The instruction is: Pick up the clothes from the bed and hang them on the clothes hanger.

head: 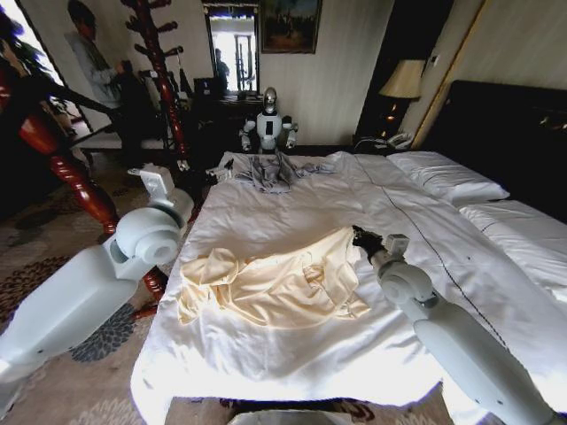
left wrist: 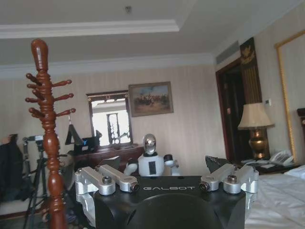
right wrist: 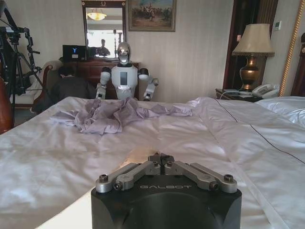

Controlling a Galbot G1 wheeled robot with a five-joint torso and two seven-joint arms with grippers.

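The clothes [head: 270,285], one pale cream-yellow garment of thin, faintly shiny fabric, lie crumpled on the bed [head: 292,208], long axis running across the mattress, near its foot end and well apart from the grey garment [head: 276,170] bunched at the far edge. The right hand [head: 361,239] is held well above the sheet at the cream garment's raised corner, fingers [right wrist: 161,159] pressed together with cream cloth beneath them. The left hand [left wrist: 167,182] hangs beside the bed near the wooden coat stand [left wrist: 49,138], fingers spread wide, holding nothing.
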